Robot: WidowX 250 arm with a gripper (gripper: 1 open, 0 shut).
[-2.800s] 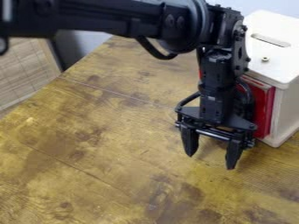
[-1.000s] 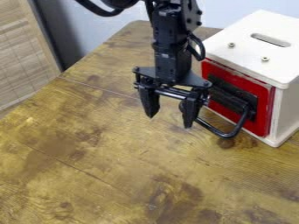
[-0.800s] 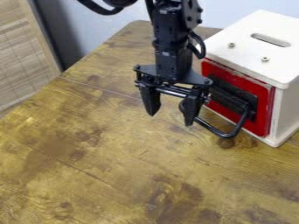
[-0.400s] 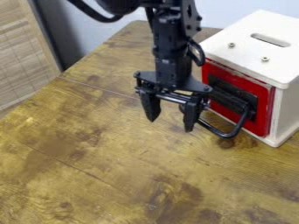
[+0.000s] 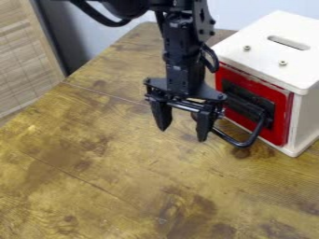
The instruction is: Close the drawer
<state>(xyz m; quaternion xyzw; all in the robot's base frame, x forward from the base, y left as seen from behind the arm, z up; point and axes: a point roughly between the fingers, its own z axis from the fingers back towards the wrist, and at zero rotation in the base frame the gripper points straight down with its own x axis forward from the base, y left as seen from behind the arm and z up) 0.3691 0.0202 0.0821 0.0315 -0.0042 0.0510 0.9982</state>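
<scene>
Arm point(image 5: 181, 42) enters from the top edge of the view, its upper part dark and cut off by the frame. From there it drops close to vertical, joint housings stacked one above another, down to the gripper point(image 5: 184, 119). A black cable point(image 5: 93, 13) loops out at upper left of the arm; another bends along its right side.

Gripper points down toward the worktop point(image 5: 100, 159), its crossbar running slightly downhill to the right. Two dark fingers point(image 5: 162, 114) hang from the bar, spread wide, bare worktop seen between them; nothing held. Height of the tips over the wood: cannot tell.

Drawer point(image 5: 253, 104) sits in the white box point(image 5: 281, 56) at right, red front with black panel, the front face roughly level with the box's edge. Its black U-shaped handle point(image 5: 249, 140) juts out toward the lower left. Right finger in view is near the handle's left end; whether they touch, cannot tell. Box top shows one slot and small screw heads. Slatted panel point(image 5: 25, 56) at far left, beyond the worktop's edge.
</scene>
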